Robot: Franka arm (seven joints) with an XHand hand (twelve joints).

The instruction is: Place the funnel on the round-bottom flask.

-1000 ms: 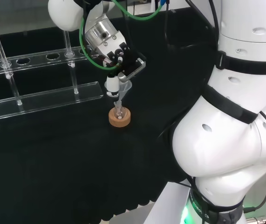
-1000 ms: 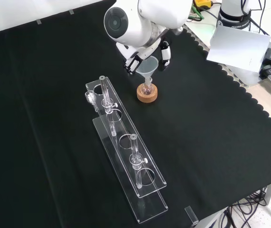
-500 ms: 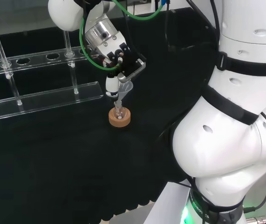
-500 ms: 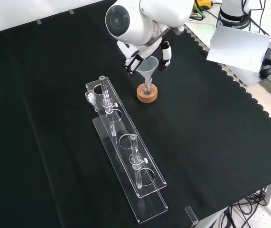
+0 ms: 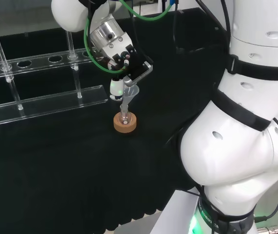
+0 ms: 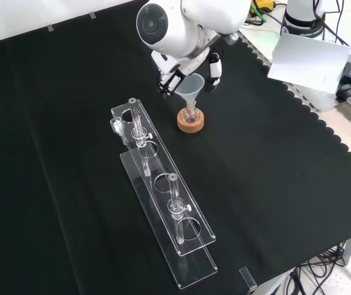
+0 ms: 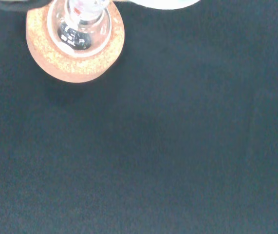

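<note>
Hand (image 5: pixel 129 66) still; funnel (image 6: pixel 190 90) in place, stem tip at flask (image 6: pixel 190 115) neck.

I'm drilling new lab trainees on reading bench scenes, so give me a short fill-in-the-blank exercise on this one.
1. The round-bottom flask sits on a ring-shaped stand made of ____.
2. The funnel has its stem pointing down into the neck of the ____.
3. The bench is covered by a cloth coloured ____.
4. In the front view, the clear rack lies to the ____ of the cork ring.

Missing words: cork; flask; black; left

bench: black cloth (image 6: pixel 273 184) | far edge: white sheet (image 6: pixel 310 58), perhaps paper
</note>
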